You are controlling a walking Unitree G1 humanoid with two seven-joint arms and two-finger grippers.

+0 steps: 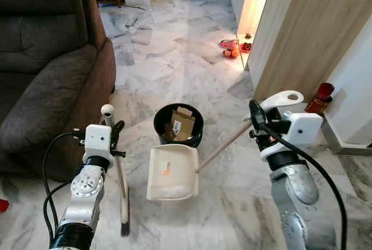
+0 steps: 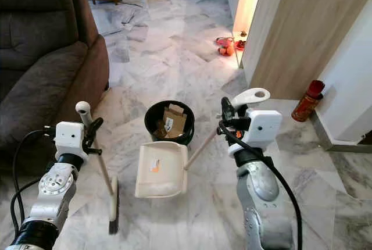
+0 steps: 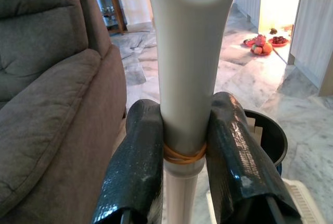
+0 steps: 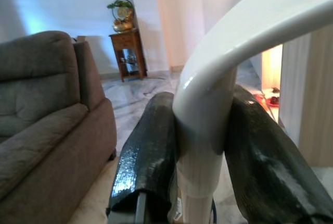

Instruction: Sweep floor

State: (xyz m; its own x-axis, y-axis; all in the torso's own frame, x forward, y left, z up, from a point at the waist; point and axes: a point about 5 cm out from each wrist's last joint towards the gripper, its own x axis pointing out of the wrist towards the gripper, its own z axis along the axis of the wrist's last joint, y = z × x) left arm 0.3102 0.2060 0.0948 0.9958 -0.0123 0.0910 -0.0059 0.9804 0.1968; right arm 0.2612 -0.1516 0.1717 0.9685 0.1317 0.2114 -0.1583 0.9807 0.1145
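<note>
Above the marble floor (image 1: 174, 52), the dustpan (image 1: 171, 173) is held just before the black bin (image 1: 178, 124). The right gripper (image 4: 200, 151) clamps its handle; the left gripper (image 3: 184, 151) clamps the broom (image 1: 119, 174) standing left of the dustpan.

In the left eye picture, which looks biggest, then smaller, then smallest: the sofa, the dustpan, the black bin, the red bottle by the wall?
1. Sofa, by far the biggest.
2. Dustpan.
3. Black bin, looking only a bit smaller than the dustpan; the dustpan lies nearer the camera, so that order is unsure.
4. Red bottle, the smallest.
</note>
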